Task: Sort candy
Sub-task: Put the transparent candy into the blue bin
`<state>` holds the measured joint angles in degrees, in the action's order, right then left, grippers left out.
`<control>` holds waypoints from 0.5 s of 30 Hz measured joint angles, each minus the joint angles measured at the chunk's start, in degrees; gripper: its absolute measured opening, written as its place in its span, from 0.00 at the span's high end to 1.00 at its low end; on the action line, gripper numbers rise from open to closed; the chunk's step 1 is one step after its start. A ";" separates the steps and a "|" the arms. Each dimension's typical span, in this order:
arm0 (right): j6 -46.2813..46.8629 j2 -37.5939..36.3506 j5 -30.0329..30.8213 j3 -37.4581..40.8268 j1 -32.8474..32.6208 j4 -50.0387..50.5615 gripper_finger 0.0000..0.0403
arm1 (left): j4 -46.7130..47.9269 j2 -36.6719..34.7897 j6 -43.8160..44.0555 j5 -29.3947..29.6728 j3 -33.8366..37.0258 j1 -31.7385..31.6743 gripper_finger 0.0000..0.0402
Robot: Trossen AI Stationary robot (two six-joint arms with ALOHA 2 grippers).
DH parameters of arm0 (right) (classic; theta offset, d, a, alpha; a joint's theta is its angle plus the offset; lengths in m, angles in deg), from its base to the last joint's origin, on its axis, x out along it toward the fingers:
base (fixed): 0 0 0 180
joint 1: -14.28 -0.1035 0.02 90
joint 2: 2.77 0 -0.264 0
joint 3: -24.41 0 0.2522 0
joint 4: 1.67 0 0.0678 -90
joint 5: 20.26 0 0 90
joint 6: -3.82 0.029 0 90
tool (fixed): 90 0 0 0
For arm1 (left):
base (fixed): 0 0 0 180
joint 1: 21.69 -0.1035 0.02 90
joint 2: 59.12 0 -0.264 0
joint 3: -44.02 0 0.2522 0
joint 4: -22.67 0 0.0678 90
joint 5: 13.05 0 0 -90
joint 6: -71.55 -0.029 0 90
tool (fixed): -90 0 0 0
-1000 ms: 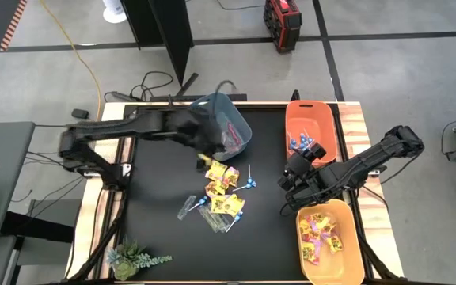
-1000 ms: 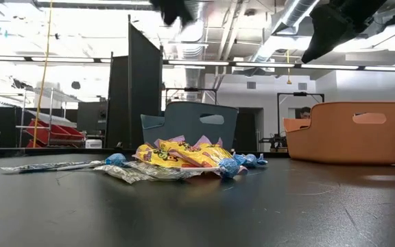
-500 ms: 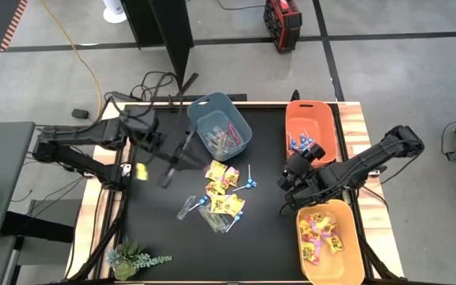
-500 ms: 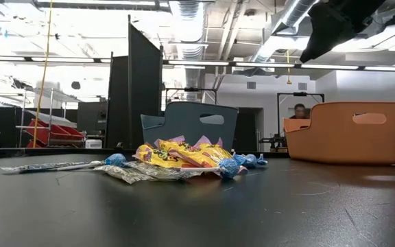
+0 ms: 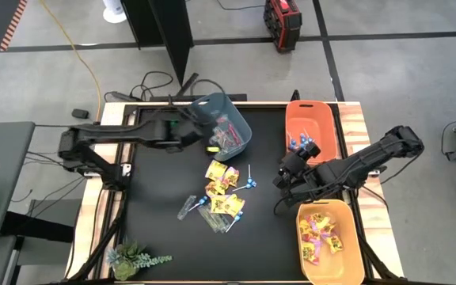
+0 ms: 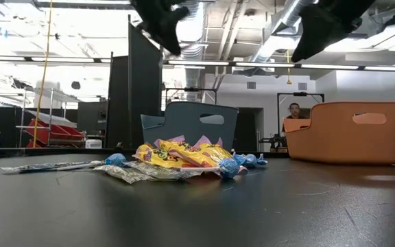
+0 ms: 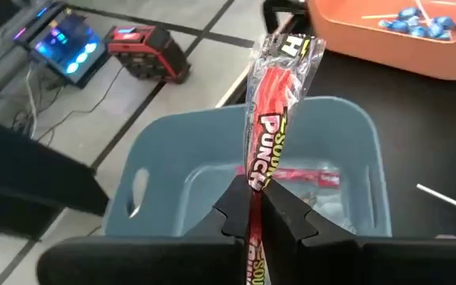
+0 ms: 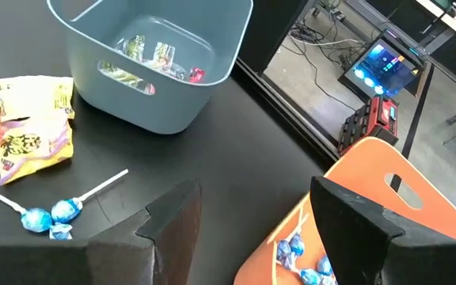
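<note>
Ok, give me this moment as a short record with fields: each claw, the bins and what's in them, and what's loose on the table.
left claw: shut on a red candy stick, above the blue-grey bin
right claw: open, empty, between the orange bin and the yellow bin
blue-grey bin: clear-wrapped sticks
orange bin: blue lollipops
yellow bin: yellow packets
loose pile: yellow packets, lollipops, sticks, mid-table
</note>
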<state>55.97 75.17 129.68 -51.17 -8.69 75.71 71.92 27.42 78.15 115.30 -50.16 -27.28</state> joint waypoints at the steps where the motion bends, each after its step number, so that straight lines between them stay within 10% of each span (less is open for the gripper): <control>1: -0.91 0.00 0.00 0.00 0.24 -0.79 0.37 | -1.55 1.32 -0.96 -0.52 0.00 -0.50 0.97; 8: -2.71 0.00 -0.28 0.00 0.11 -1.99 0.37 | -5.32 7.66 -4.02 -0.25 -0.02 -5.03 0.91; 15: -2.82 0.00 -0.84 0.02 0.13 -1.97 0.37 | -3.36 8.12 -3.86 -2.34 -0.07 -7.49 0.53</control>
<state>53.14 75.17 128.84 -51.15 -8.55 73.74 68.56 35.54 74.29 112.96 -50.23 -34.76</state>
